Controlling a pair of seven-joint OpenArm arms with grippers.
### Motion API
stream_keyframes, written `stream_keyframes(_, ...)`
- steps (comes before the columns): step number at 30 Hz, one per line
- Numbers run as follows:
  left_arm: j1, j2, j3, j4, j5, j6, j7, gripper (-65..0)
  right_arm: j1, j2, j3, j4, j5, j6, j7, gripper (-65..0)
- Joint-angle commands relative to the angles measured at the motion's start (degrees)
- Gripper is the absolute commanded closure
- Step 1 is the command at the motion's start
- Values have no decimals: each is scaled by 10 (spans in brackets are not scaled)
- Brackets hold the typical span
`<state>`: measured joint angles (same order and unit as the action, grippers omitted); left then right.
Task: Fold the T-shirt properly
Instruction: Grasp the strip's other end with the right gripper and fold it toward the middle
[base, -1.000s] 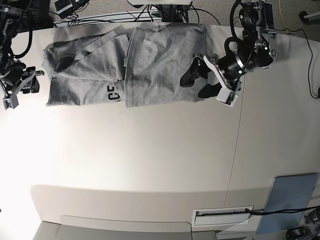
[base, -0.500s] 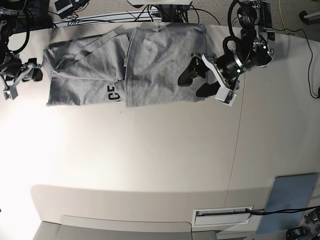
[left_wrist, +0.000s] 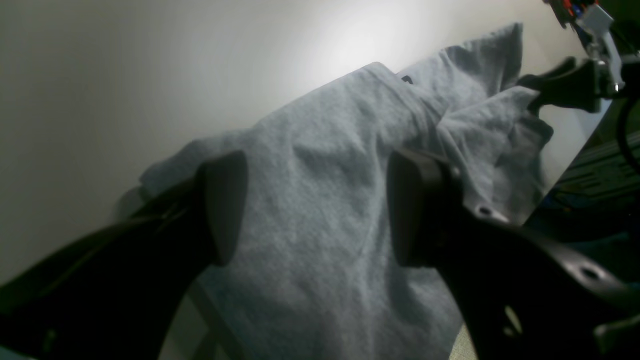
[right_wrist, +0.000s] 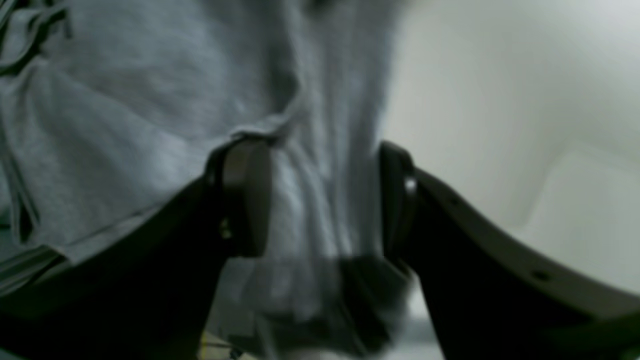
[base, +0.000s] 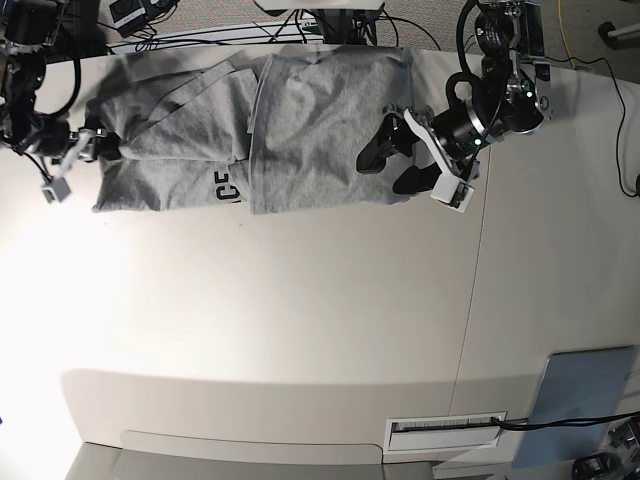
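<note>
The heather-grey T-shirt (base: 300, 130) lies crumpled and partly folded along the table's far side, with black lettering (base: 225, 187) showing at its near edge. My left gripper (base: 385, 172) is open at the shirt's right end. In the left wrist view its gripper (left_wrist: 317, 210) straddles the T-shirt (left_wrist: 325, 150) with cloth between the fingers. My right gripper (base: 90, 148) is at the shirt's left end. In the right wrist view this gripper (right_wrist: 320, 200) is open around a bunched edge of the T-shirt (right_wrist: 125, 100).
A flat grey-blue panel (base: 585, 400) lies at the near right corner, with a white labelled strip (base: 445, 430) beside it. Cables (base: 200, 35) run behind the table's far edge. A seam (base: 478, 260) crosses the tabletop on the right.
My right gripper has moved from off the cloth at the left onto the shirt's left edge, its jaws now wider. My left gripper has stayed over the shirt's right end.
</note>
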<state>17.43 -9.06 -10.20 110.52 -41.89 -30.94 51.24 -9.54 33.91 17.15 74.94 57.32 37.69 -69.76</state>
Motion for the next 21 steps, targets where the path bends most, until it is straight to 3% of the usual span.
stream_keyframes(1,-3,-2,-1,11,-13,-2,-11,-435,2,9,-9,0,-10,0,-16,-316)
stream_keyframes(6,-3,-2,-1,11,-7,-2,-11,-435,7,9,-31,0,-9,-2,-34,-302)
stream_keyframes(13,-3,-2,-1,11,1,-2,-11,-435,7,9,-32,0,-1,0,-49,-104)
stream_keyframes(16,-3,-2,-1,11,4,-2,-11,-435,7,10,-32,1,3,0,-7,0)
stream_keyframes(18,-2,-2,-1,11,14,-2,-11,-435,9,15,-30,1,3,-3,35,0)
stream_keyframes(21,4,-2,-1,11,31,-2,-11,-435,16,26,-11,1,2,-34,73,0)
